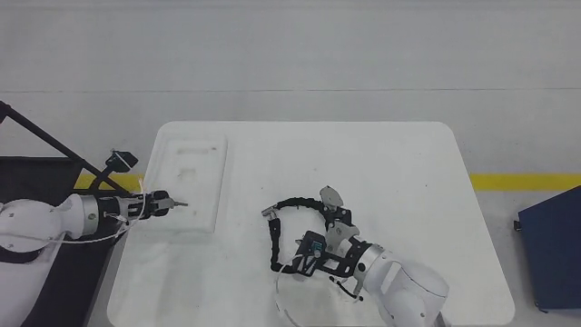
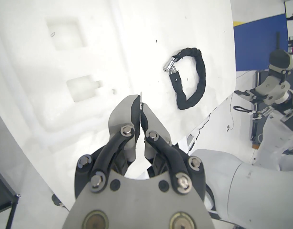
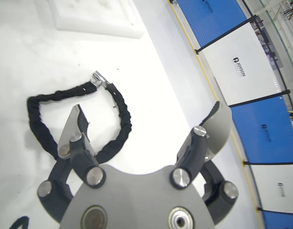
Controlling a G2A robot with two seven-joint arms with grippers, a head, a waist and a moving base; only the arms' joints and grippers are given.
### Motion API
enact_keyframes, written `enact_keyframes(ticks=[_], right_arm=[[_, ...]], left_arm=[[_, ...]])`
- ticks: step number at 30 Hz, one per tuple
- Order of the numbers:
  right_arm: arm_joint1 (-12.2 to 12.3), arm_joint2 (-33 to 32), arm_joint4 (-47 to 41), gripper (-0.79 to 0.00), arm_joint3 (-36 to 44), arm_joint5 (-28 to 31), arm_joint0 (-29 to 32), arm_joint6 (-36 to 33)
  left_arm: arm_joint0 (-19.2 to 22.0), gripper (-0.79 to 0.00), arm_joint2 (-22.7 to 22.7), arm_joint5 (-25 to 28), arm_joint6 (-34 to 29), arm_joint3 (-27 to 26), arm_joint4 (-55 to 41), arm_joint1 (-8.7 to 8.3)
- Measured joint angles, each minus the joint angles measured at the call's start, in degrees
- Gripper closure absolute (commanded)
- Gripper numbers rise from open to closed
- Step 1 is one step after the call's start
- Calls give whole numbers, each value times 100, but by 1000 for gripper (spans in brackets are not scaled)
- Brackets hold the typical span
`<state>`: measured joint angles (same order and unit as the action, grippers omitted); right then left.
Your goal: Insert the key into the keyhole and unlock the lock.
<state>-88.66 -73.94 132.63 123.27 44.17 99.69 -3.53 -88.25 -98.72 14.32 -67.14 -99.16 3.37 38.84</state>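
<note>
**Key gripped; lock not yet engaged.**
At the left edge of the foam tray [image 1: 204, 150], the left gripper [image 2: 140, 107] is clenched on the key [image 2: 141, 96], whose thin blade protrudes past the fingertips. Right of the tray, the chain lock [image 1: 277, 236] lies on the table [image 1: 408, 163], its metal cylinder [image 2: 169, 65] on the tray side. Farther right, the right gripper [image 3: 146, 110] hangs over the chain loop, jaws spread, holding nothing. The step in hand appears to be key transport. The next move calls for steadying the cylinder and aligning blade with keyhole.
</note>
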Motion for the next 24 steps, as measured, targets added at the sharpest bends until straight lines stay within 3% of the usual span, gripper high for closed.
enact_keyframes(ticks=[7,11,17,20,24], right_arm=[[0,8,246,-785,-3,-8,-6,-5],[0,8,244,-785,-3,-8,-6,-5],[0,8,244,-785,-3,-8,-6,-5],[0,8,244,-785,-3,-8,-6,-5],[0,8,244,-785,-3,-8,-6,-5]], left_arm=[[245,0,418,1325,-331,22,74,-9],[338,0,673,1882,-421,203,-636,0],[821,0,1513,1895,-391,400,-2175,-96],[1272,0,1973,1846,-439,676,-2634,-136],[2040,0,2712,1460,-830,1116,-3573,-63]])
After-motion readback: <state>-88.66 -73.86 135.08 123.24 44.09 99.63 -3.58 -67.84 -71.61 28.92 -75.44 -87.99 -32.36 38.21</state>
